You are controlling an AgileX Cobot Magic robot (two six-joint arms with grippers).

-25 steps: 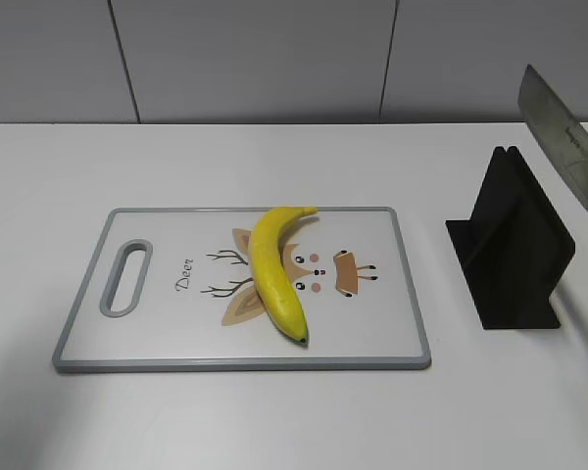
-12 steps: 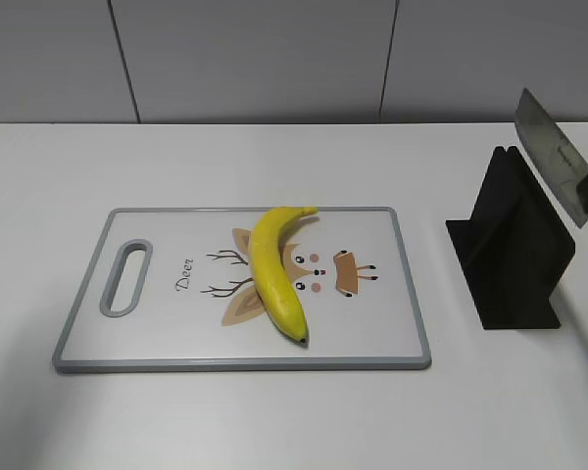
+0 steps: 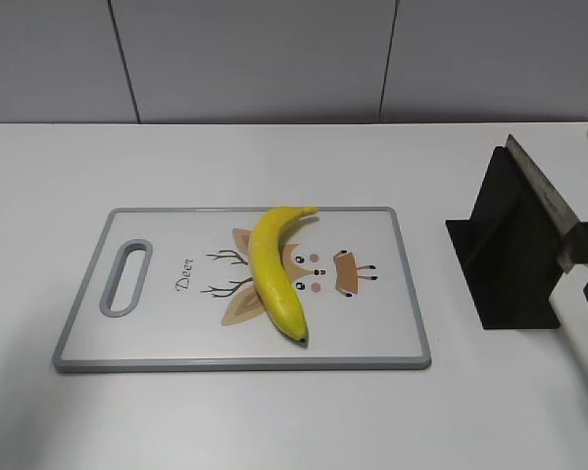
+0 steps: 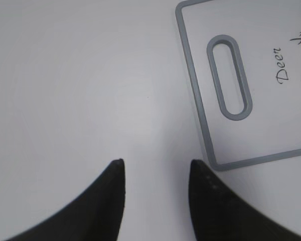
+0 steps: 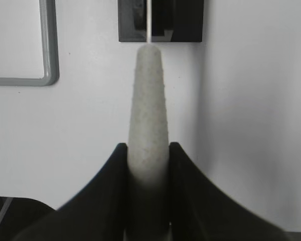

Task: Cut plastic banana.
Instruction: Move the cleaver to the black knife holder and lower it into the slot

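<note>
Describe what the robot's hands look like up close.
Both look alike: the left hand and right hand each have two matte black fingers, broad at the base, curving and tapering to narrow rounded tips. No cables or markings show.

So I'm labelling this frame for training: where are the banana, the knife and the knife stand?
plastic banana (image 3: 272,269), exterior view, middle of its yellow body.
knife (image 5: 149,115), right wrist view, its pale handle.
knife stand (image 3: 510,257), exterior view, its black side face.
</note>
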